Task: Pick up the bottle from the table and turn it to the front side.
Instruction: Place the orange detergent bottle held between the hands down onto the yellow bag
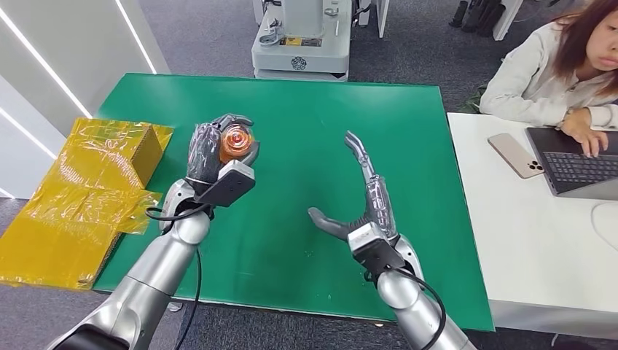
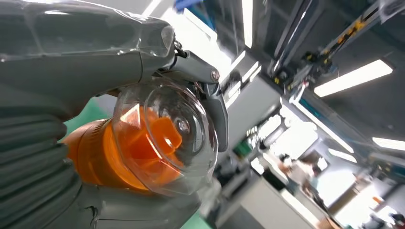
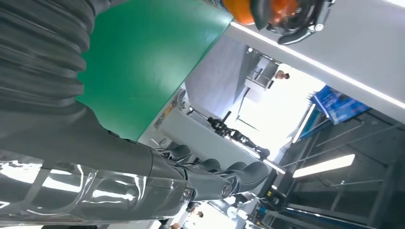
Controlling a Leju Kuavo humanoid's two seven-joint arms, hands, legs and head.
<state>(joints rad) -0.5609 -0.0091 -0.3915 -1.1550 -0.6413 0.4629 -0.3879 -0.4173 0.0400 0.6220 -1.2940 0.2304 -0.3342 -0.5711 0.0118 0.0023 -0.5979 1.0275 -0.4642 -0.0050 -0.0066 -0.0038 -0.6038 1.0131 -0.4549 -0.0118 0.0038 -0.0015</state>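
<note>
Bottle (image 1: 235, 143) clamped in left hand (image 1: 216, 156), lifted above the tabletop (image 1: 306, 109) toward its left edge. Best turned slowly at the wrist, grip kept firm: clear domed cap over orange body, smooth, likely slippery. Right hand (image 1: 362, 200) empty, fingers spread, above the near middle. Matte green surface; crinkled yellow wrap (image 1: 80, 197) on the left side.
</note>
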